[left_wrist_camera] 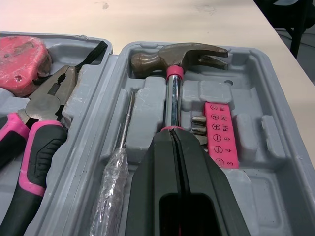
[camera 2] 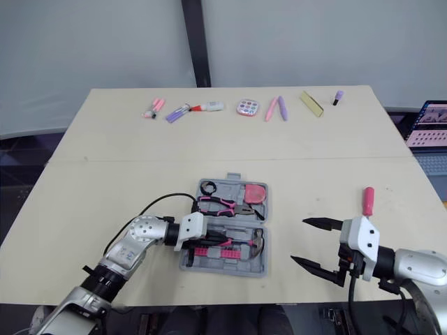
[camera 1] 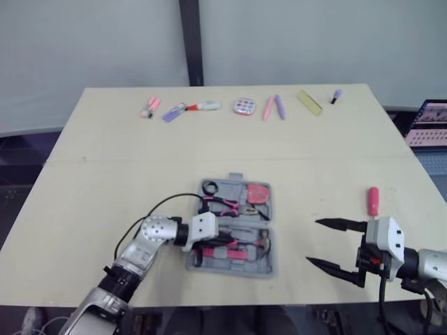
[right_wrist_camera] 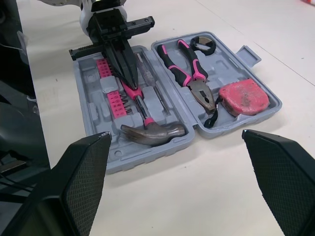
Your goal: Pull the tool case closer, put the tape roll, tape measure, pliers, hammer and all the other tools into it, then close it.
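The grey tool case [camera 1: 272,230] lies open near the table's front edge. In it I see the black tape roll [right_wrist_camera: 202,44], pink-handled pliers [left_wrist_camera: 44,113], the red tape measure [left_wrist_camera: 19,61], a pink bit holder [left_wrist_camera: 219,132] and a clear-handled screwdriver [left_wrist_camera: 118,162]. The hammer [left_wrist_camera: 173,93] rests in the near half of the case. My left gripper [camera 1: 220,241] is shut just above its pink handle, low inside the case. Right of the case, my right gripper [camera 1: 313,241] hovers open and holds nothing. A pink-handled tool [camera 1: 374,200] lies on the table just beyond it.
A row of small things lines the table's far edge: markers [camera 1: 192,107], a round palette [camera 1: 244,106], pink and purple sticks [camera 1: 274,107], a yellow-green strip [camera 1: 309,102] and a small purple bottle [camera 1: 336,95]. A laptop [camera 1: 429,124] stands off the table's right side.
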Robot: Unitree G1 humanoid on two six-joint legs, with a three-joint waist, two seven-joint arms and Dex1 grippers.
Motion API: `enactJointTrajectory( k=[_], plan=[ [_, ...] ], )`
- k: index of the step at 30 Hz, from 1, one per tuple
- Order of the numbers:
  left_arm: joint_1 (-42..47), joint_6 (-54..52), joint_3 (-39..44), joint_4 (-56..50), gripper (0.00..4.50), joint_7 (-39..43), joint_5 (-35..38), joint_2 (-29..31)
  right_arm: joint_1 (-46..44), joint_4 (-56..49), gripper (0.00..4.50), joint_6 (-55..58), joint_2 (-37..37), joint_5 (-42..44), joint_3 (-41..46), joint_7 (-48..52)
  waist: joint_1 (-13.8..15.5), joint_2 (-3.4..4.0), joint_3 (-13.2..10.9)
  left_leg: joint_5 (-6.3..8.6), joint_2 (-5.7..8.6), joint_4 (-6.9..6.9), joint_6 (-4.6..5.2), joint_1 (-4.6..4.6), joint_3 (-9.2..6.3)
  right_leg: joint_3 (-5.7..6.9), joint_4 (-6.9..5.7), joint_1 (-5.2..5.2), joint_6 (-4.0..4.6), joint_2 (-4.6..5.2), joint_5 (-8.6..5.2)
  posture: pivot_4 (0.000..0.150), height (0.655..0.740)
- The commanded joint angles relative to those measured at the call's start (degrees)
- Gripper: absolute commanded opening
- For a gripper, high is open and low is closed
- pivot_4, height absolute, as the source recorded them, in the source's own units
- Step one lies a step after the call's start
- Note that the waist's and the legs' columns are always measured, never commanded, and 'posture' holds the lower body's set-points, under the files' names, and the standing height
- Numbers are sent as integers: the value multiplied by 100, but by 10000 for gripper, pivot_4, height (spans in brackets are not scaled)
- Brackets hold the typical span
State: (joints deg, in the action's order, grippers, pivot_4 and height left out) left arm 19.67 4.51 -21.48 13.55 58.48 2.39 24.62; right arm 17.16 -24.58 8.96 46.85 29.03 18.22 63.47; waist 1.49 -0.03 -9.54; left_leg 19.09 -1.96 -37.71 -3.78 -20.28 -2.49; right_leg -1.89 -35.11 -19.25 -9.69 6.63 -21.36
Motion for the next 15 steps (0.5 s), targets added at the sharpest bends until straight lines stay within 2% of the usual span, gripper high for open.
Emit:
enactJointTrajectory(
  k=[1, 8, 11, 15],
  plan=[
    [-362, -177, -488, 545, 450, -36, -666, 163, 10, -180, 45000, 9, 40, 92, 140, -1, 0, 6, 10, 0, 0, 0, 0, 1, 0, 0, 0, 1, 0, 0, 0, 1500, 7400],
    [-419, -73, -648, 809, 450, -162, -801, 198, -28, -175, 45000, 18, 33, 87, 121, -23, 4, 21, 61, 1, 0, 16, 2, 25, 0, 1, 25, 34, 0, 0, 0, 1500, 7400],
    [-458, -56, -703, 841, 450, -196, -845, 201, -48, -160, 45000, 18, 35, 82, 111, -19, -6, 12, 74, 3, 0, 49, 3, 83, 5, 0, 55, 87, 0, 0, 0, 1500, 7400],
    [-519, -61, -723, 912, 450, -236, -858, 170, -73, -151, 45000, 28, 35, 77, 92, -17, -9, 12, 102, 4, -1, 62, 2, 92, 7, -2, 65, 92, 1, 0, -1, 1500, 7400]
  ],
)
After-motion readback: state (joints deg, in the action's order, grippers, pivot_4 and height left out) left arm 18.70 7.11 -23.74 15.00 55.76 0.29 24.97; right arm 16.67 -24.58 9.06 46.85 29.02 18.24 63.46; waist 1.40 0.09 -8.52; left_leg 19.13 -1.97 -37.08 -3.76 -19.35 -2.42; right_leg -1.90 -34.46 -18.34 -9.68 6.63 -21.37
